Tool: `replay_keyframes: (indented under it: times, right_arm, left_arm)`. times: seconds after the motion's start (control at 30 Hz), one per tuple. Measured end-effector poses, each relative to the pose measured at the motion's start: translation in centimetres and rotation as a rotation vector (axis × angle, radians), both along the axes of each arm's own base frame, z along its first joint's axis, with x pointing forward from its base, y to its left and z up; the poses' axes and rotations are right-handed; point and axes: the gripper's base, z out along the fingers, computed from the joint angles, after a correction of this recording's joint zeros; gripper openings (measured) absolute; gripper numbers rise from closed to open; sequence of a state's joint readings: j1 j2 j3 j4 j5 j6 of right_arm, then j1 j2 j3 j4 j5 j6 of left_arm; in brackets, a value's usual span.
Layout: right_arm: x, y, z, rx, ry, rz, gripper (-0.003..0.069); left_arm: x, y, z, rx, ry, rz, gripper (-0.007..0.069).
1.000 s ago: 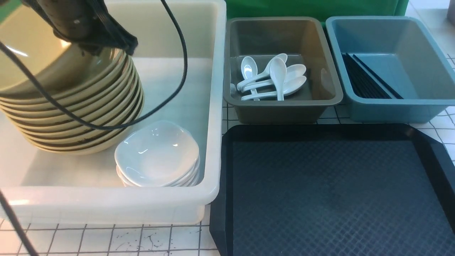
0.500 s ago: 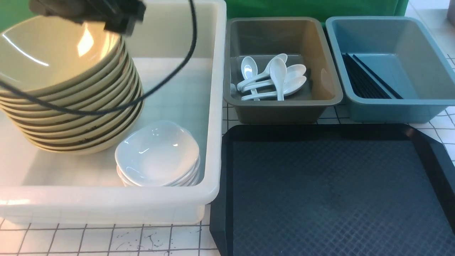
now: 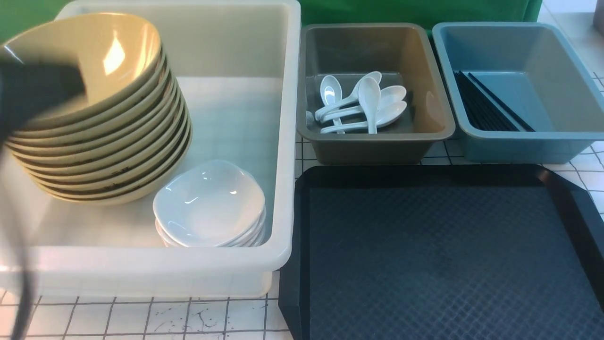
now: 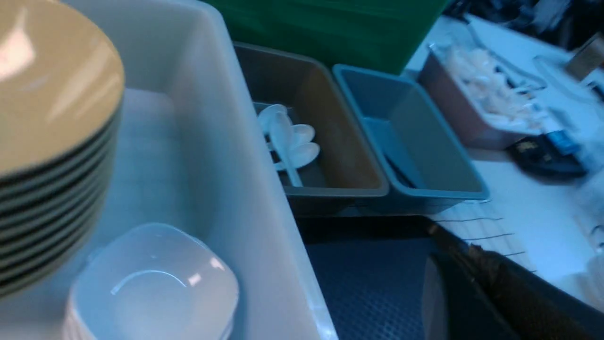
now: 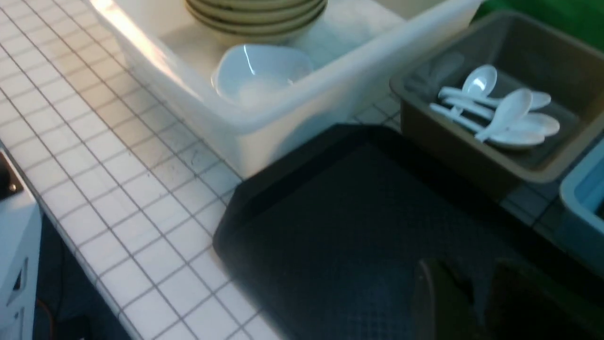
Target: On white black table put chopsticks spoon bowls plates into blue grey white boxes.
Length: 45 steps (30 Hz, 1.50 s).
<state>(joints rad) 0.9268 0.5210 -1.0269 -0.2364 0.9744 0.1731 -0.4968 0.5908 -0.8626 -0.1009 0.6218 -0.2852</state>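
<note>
Status: found bowls [image 3: 94,118] stacked in white box [image 3: 288,141], far-left part of it, stack leaning a little. Saw plates [image 3: 207,203] piled in same box, near-right corner, just beside the bowl stack. Spotted spoons [image 3: 363,106] heaped in grey-brown box [image 3: 443,118], several crossing each other. Saw chopsticks [image 3: 486,108] lying along left wall of blue box [image 3: 519,144]. Noted the three boxes side by side on table [image 3: 141,321]: white at left, grey-brown in the middle, blue at right. Found black tray [image 3: 439,255] in front of the two smaller boxes, touching the white box's side, nothing on it.

Saw left arm [image 3: 37,89] as a dark blur over the near-left rim of the bowl stack. Read left gripper [image 4: 465,283] as closed up, nothing held, above the bowl stack. Caught right gripper [image 5: 481,302] high above the table, fingers [image 5: 439,302] a narrow gap apart, nothing between them
</note>
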Motion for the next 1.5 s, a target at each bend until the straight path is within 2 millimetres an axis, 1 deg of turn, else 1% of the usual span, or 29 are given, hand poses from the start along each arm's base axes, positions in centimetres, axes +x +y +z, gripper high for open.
replay_keyframes:
  times: [0.03, 0.07, 0.1, 0.13, 0.17, 0.2, 0.23, 0.27, 0.33, 0.4, 0.43, 0.5, 0.57, 0.77, 1.13, 1.27, 1.3, 1.4, 1.43, 1.47, 1.5]
  right_arm:
    - [0.0, 0.0, -0.2, -0.006, 0.006, -0.001, 0.0161]
    - [0.1, 0.2, -0.7, -0.018, 0.021, -0.004, 0.0161]
    - [0.2, 0.3, -1.0, -0.025, 0.029, -0.006, 0.0161]
    - [0.3, 0.4, -1.4, -0.034, 0.041, -0.008, 0.0161]
    - [0.4, 0.6, -1.9, -0.036, 0.062, -0.017, 0.0161]
    - [0.4, 0.6, -1.9, -0.036, 0.062, -0.017, 0.0161]
    - [0.6, 0.8, -2.7, -0.039, 0.088, -0.029, 0.0161]
    - [0.7, 0.9, -3.0, -0.036, 0.101, -0.036, 0.0161]
    - [0.8, 1.0, -3.3, -0.025, 0.116, -0.047, 0.0154]
    - [0.8, 1.2, -3.6, -0.017, 0.130, -0.057, 0.0129]
    - [0.9, 1.3, -3.8, -0.008, 0.139, -0.064, 0.0087]
    - [1.0, 1.3, -3.9, 0.001, 0.143, -0.068, 0.0041]
    - [1.0, 1.3, -3.9, 0.002, 0.142, -0.067, 0.0028]
    - [0.9, 1.2, -4.2, -0.024, 0.163, -0.075, 0.0025]
    - [0.9, 1.1, -4.2, -0.031, 0.166, -0.081, 0.0027]
    - [1.5, 0.6, -4.3, -0.022, 0.120, -0.172, 0.0029]
    - [1.8, 0.3, -4.9, -0.024, 0.088, -0.225, 0.0029]
    - [2.8, -0.3, -8.2, 0.000, 0.013, -0.361, 0.0029]
    - [3.0, -0.5, -9.5, 0.013, -0.003, -0.400, 0.0029]
    - [3.2, -1.0, -12.1, 0.038, -0.032, -0.471, 0.0029]
    - [3.2, -1.3, -13.2, 0.051, -0.049, -0.511, 0.0029]
  left_arm:
    - [-0.7, 0.3, -0.9, -0.035, -0.023, -0.002, -0.0001]
    - [-1.2, 0.5, -3.3, -0.099, -0.037, -0.004, -0.0001]
    - [-1.8, 0.7, -4.1, -0.132, -0.058, -0.003, -0.0001]
    - [-2.2, 1.0, -5.8, -0.175, -0.083, 0.000, -0.0001]
    - [-2.5, 1.2, -7.1, -0.195, -0.109, 0.004, -0.0001]
    - [-2.4, 1.1, -7.3, -0.196, -0.106, 0.006, -0.0001]
    - [-2.7, 1.5, -8.8, -0.200, -0.153, 0.012, -0.0001]
    - [-2.8, 1.6, -9.6, -0.192, -0.174, 0.015, -0.0001]
    - [-2.8, 1.6, -10.5, -0.170, -0.198, 0.018, -0.0001]
    - [-2.8, 1.7, -11.0, -0.150, -0.211, 0.019, -0.0001]
    - [-2.7, 1.6, -11.6, -0.127, -0.216, 0.019, -0.0001]
    - [-2.6, 1.6, -12.1, -0.112, -0.207, 0.018, -0.0001]
    - [-2.6, 1.6, -12.4, -0.106, -0.198, 0.017, -0.0001]
    - [-2.6, 1.5, -13.6, -0.072, -0.142, 0.004, -0.0001]
    - [-3.0, 1.2, -15.1, 0.007, 0.002, -0.042, -0.0001]
    - [-3.3, 1.2, -15.7, 0.035, 0.058, -0.060, -0.0001]
    - [-3.4, 1.2, -15.9, 0.046, 0.079, -0.066, -0.0001]
    - [-3.6, 1.2, -16.4, 0.072, 0.128, -0.081, -0.0001]
    - [-3.7, 1.2, -16.5, 0.079, 0.140, -0.085, -0.0001]
    - [-3.8, 1.2, -16.7, 0.090, 0.159, -0.091, -0.0001]
    - [-3.8, 1.2, -16.7, 0.093, 0.166, -0.093, -0.0001]
